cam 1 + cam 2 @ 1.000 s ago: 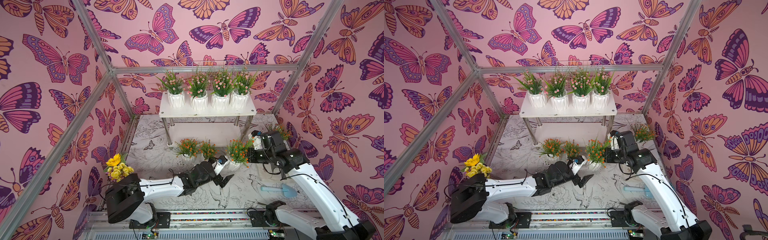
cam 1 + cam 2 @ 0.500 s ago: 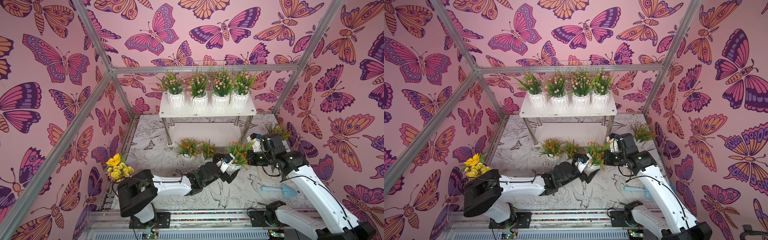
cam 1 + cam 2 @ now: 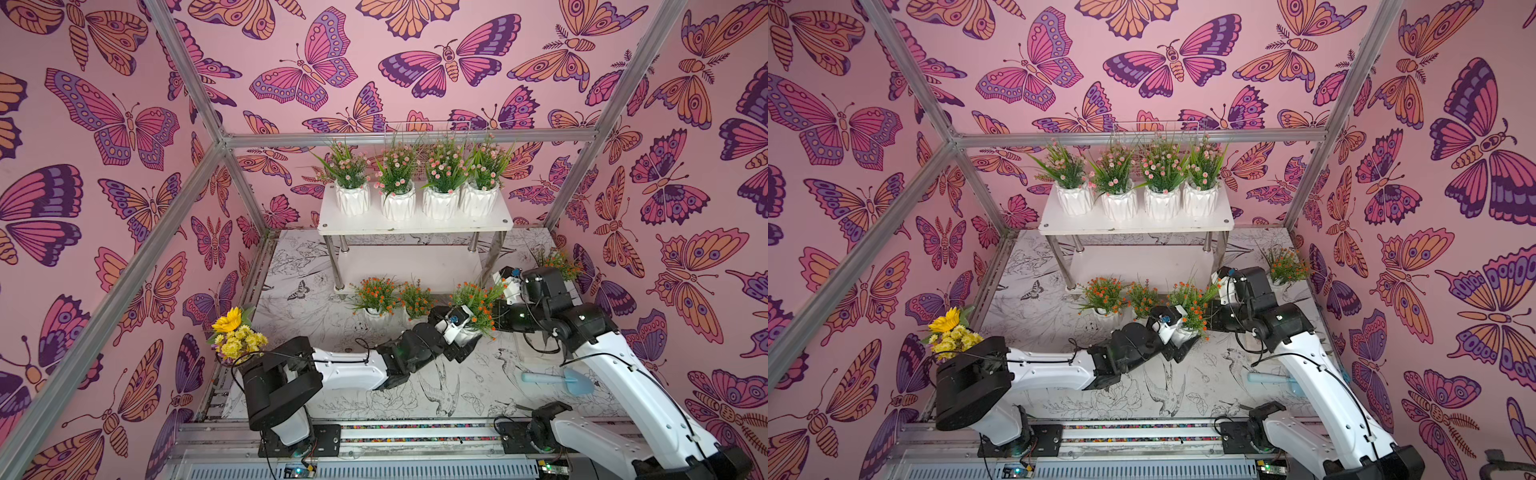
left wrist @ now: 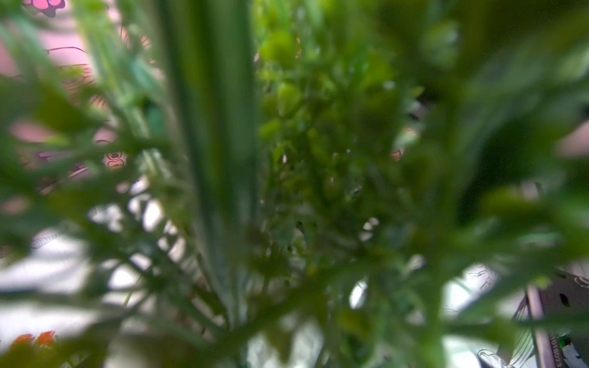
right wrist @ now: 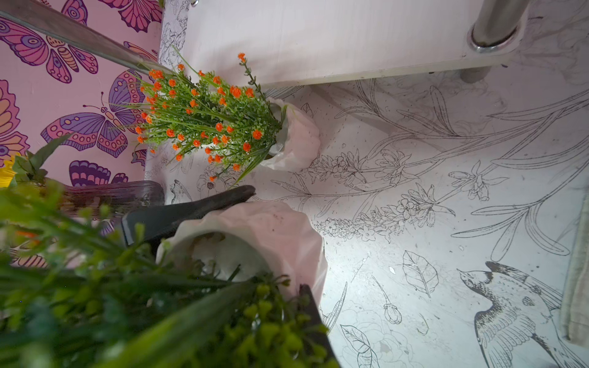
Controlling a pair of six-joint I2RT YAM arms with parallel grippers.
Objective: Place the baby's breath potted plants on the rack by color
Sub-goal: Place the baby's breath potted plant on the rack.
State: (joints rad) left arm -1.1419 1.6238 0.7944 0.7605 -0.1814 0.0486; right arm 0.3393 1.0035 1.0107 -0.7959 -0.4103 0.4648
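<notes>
Top views, both: the rack (image 3: 415,224) is set at the back of the desk (image 3: 478,374); four pink plants (image 3: 440,178) are lined along its upper shelf. Two orange plants (image 3: 376,293) are stood on the desk just before the rack, a third orange plant (image 3: 478,299) beside them, a fourth orange plant (image 3: 557,262) near the right wall. Of the left gripper (image 5: 277,239), the fingers (image 5: 191,210) are placed either side of the third orange plant's pot (image 5: 255,229); squeezing cannot be told. The right gripper (image 3: 496,318) is clenched and buried in that plant's foliage; anything pinched cannot be told.
</notes>
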